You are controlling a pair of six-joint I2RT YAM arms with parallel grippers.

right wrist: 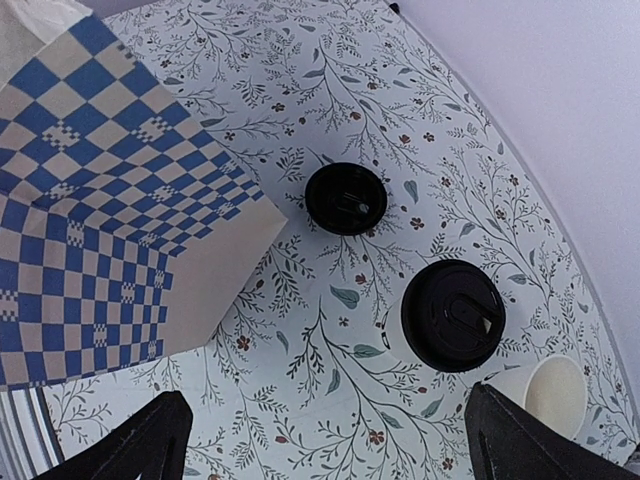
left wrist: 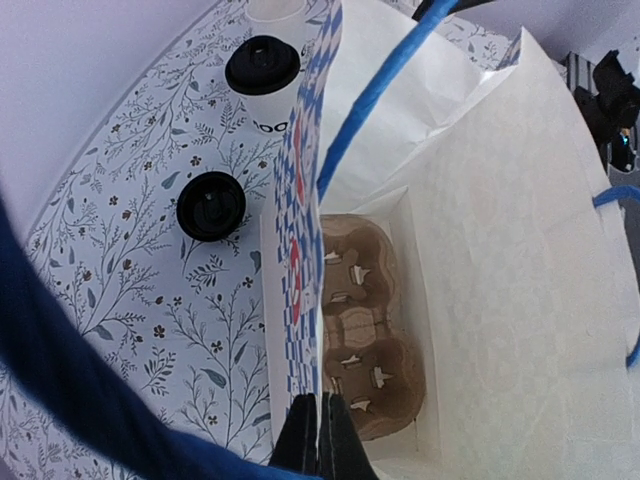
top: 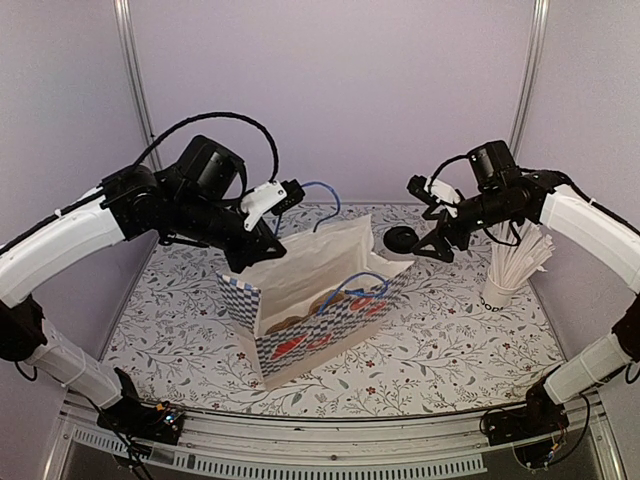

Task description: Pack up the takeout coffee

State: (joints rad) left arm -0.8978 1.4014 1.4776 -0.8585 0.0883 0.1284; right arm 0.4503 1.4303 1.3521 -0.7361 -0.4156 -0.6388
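Note:
The takeout coffee point(right wrist: 452, 315), a white cup with dark lettering and a black lid, stands on the floral table behind the bag; it also shows in the left wrist view point(left wrist: 262, 70). My right gripper point(right wrist: 340, 445) hangs open above it, the cup just inside its right finger point(right wrist: 530, 440). From the top view the right gripper point(top: 432, 240) hides the cup. The blue-checked paper bag point(top: 320, 320) stands open in the middle. My left gripper point(left wrist: 322, 440) is shut on the bag's wall, holding it open. A brown cup carrier point(left wrist: 365, 330) lies inside the bag.
A loose black lid point(right wrist: 345, 198) lies between the bag and the coffee. A lidless white cup point(right wrist: 555, 395) stands just beyond the coffee. A white cup of long sticks point(top: 505, 280) stands at the right. The bag's blue handles point(left wrist: 370, 95) arch over its mouth.

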